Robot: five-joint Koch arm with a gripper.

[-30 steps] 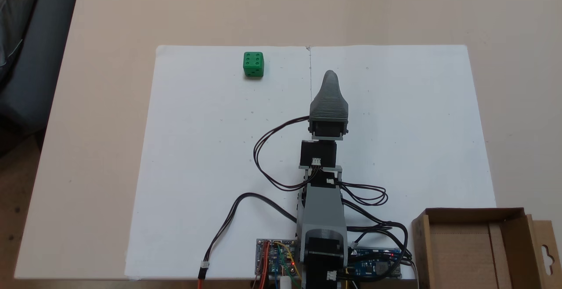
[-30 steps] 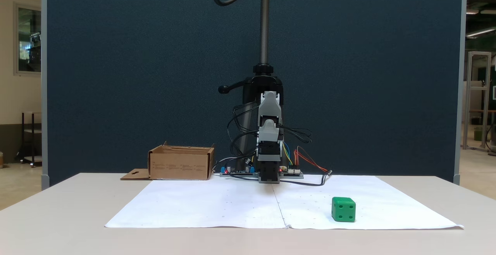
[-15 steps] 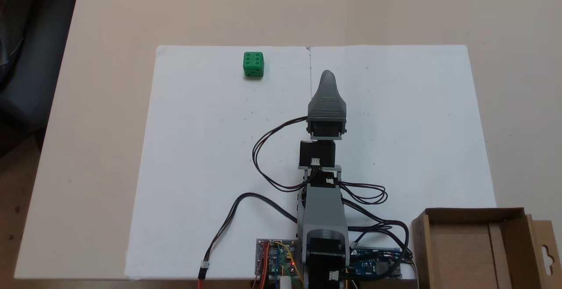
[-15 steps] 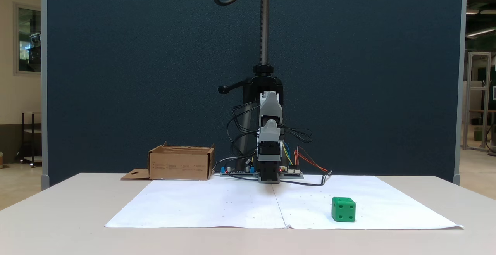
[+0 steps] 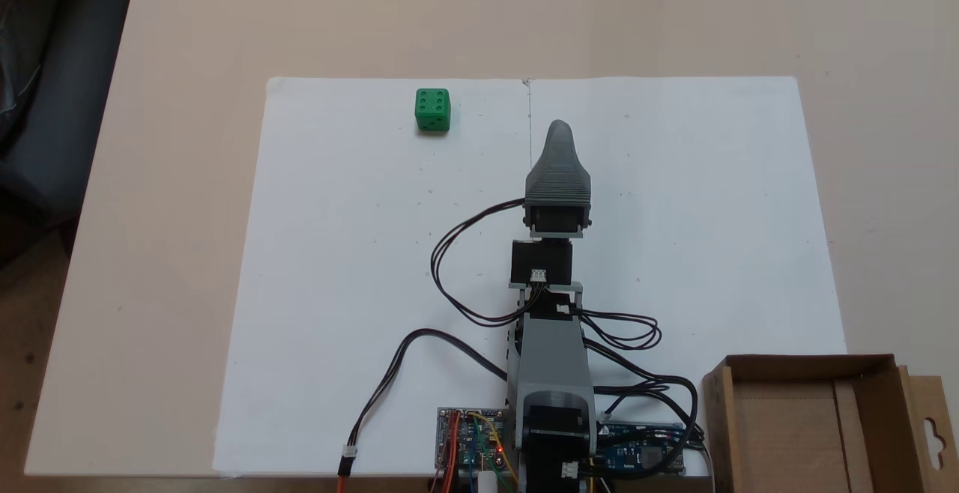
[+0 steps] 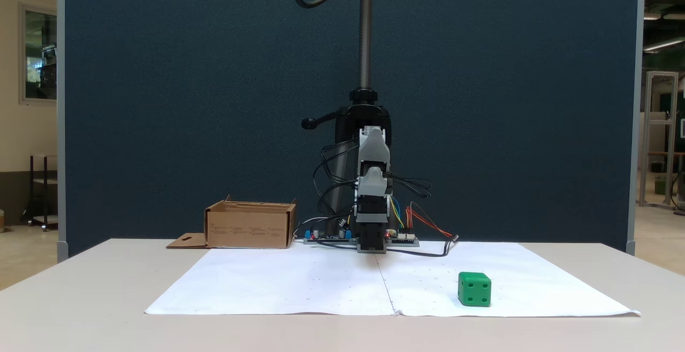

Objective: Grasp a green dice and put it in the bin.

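Overhead, we see the green dice (image 5: 432, 110) resting on the white paper (image 5: 359, 253) near its far left corner, six pips up, well apart from the gripper (image 5: 560, 130). Only one grey jaw shows from above, so we cannot tell how far it is parted. Our bin (image 5: 809, 418) sits on the bench (image 5: 187, 43) beside the arm's base.

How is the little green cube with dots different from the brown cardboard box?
The small green plastic dice is a closed, solid-looking cube with dots on its faces; the brown cardboard box is open on top with a flap lying flat at its side. The dice is far smaller than the box. The dice lies on the white paper far from the arm's base, while the box sits beside the base. Both rest on the table, untouched.
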